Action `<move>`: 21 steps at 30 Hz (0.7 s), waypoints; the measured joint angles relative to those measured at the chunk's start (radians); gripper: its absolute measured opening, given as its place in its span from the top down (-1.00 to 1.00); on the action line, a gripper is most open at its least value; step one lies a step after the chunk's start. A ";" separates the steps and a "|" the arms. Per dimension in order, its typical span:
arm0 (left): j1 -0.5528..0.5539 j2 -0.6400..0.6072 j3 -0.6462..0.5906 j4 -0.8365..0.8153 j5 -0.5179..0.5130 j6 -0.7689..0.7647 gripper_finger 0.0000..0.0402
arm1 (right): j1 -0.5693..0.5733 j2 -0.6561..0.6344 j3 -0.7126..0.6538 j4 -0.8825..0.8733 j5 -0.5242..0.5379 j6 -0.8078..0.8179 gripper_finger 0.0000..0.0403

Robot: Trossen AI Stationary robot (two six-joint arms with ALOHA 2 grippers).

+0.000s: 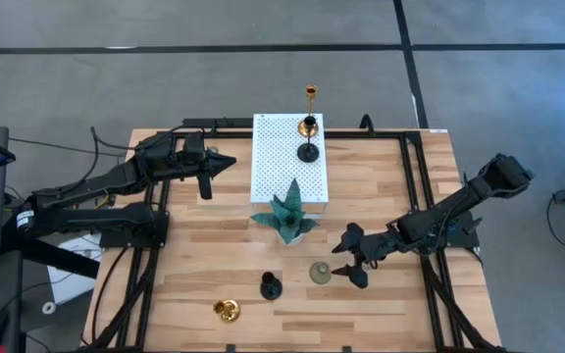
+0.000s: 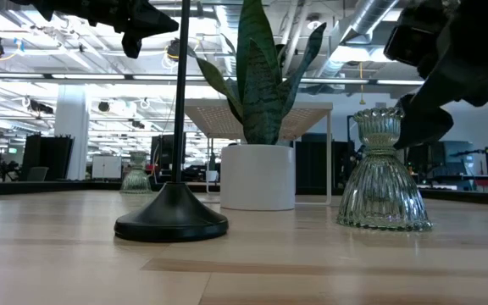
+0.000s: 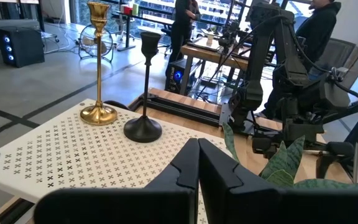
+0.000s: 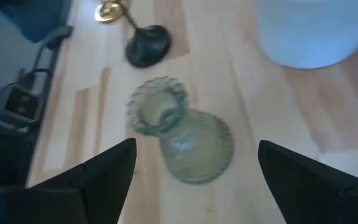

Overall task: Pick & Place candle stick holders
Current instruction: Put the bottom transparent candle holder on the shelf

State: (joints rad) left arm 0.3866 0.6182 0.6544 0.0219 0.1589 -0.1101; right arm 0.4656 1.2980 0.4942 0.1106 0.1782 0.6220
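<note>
The right pincer (image 4: 194,171) hung wide open and empty beside the squat grey-green ribbed glass candle holder (image 4: 180,138) on the wooden bench (image 1: 400,304); descending off-centre might topple it.

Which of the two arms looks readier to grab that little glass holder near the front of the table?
The right. Its open right gripper hovers beside the grey-green holder, fingers spread around it in its wrist view. The left gripper waits by the white board.

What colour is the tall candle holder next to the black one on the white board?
Shiny gold, clearest in the left wrist view.
</note>
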 joint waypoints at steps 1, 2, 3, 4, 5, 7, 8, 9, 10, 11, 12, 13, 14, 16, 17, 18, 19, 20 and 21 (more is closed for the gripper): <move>0.000 0.000 0.000 0.000 0.000 0.000 0.98 | 0.001 0.000 0.000 0.003 -0.005 0.000 -0.62; 0.000 0.000 0.000 0.000 0.000 0.000 0.98 | 0.001 0.000 0.000 0.003 -0.012 -0.001 -0.62; 0.000 0.000 0.000 0.000 0.000 0.000 0.98 | 0.001 0.000 0.000 0.002 -0.013 -0.001 -0.62; 0.000 0.000 0.000 0.000 0.000 0.000 0.98 | 0.001 0.000 0.000 0.002 -0.014 -0.003 -0.62; 0.000 0.000 0.000 0.000 0.000 0.000 0.98 | 0.001 0.000 0.000 0.003 -0.016 -0.006 -0.62; 0.000 0.000 0.000 0.000 0.000 0.000 0.98 | 0.001 0.000 0.000 0.003 -0.020 -0.024 -0.62; 0.000 0.000 0.000 0.000 0.000 0.000 0.98 | 0.001 0.000 0.000 0.003 -0.021 -0.028 -0.62; 0.000 0.000 0.000 0.000 0.000 0.000 0.98 | 0.001 0.000 0.000 0.004 -0.023 -0.031 -0.62; 0.000 0.000 0.000 0.000 0.000 0.000 0.98 | 0.002 0.000 0.000 0.004 -0.023 -0.041 -0.62; 0.000 0.000 0.000 0.000 0.000 0.000 0.98 | 0.006 0.000 0.000 0.004 -0.023 -0.057 -0.62; 0.000 0.000 0.000 0.000 0.000 0.000 0.98 | 0.010 0.000 0.000 0.004 -0.024 -0.077 -0.62; 0.000 0.000 0.000 0.000 0.000 0.000 0.98 | 0.014 0.000 0.000 0.003 -0.023 -0.101 -0.62; 0.000 0.000 0.000 0.000 0.000 0.000 0.98 | 0.018 0.001 0.000 0.004 -0.023 -0.124 -0.62; 0.000 0.000 0.000 0.000 0.000 0.000 0.98 | 0.022 0.024 0.001 0.017 -0.023 -0.163 -0.62; 0.000 0.000 0.000 0.000 0.000 0.000 0.98 | 0.022 0.037 0.001 0.018 -0.023 -0.178 -0.62; 0.000 0.000 0.000 0.000 0.000 0.000 0.98 | 0.022 0.053 0.000 0.033 -0.023 -0.186 -0.62; 0.000 0.000 0.000 0.000 0.000 0.000 0.98 | 0.022 0.078 0.001 0.069 -0.023 -0.187 -0.62; 0.000 0.000 0.000 0.000 0.000 0.000 0.98 | 0.022 0.105 0.004 0.094 -0.023 -0.187 -0.62; 0.000 0.000 0.000 0.000 0.000 0.000 0.98 | 0.021 0.134 0.009 0.103 -0.020 -0.187 -0.62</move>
State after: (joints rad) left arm 0.3866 0.6186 0.6544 0.0216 0.1589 -0.1101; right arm 0.4870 1.4322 0.5035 0.2134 0.1583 0.4347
